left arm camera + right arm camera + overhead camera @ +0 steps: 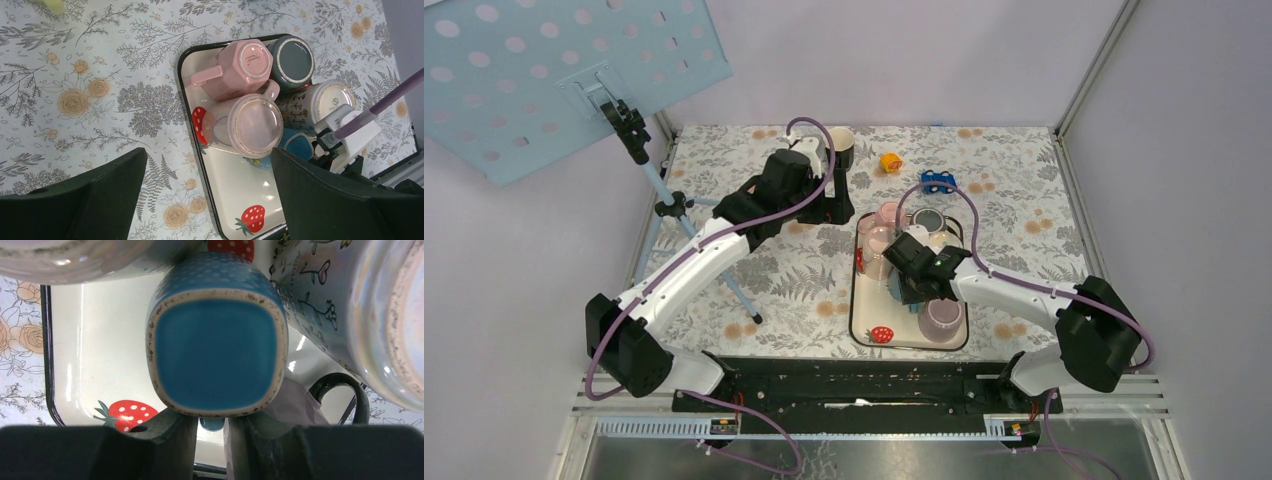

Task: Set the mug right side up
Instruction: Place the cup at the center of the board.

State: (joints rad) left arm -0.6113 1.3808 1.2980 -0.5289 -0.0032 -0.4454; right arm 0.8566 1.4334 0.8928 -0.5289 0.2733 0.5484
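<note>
Mug-turning unstarted: we see the blue mug (217,347) base-up in the tray (65,335). The right gripper (212,417) is nearly closed about its handle (213,425), grip uncertain, and the left gripper (208,160) is spread wide.

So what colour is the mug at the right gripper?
A blue mug, clearest in the right wrist view.

Only two bits of print show, both on upturned mug bases in the tray (186,75), seen from the left wrist. The pink faceted mug (245,65) at the tray's far left corner carries a line of script with small capitals beneath it, too fine to read. The pale mug (330,102) on the tray's right side bears a short stamped word, equally illegible.
</note>
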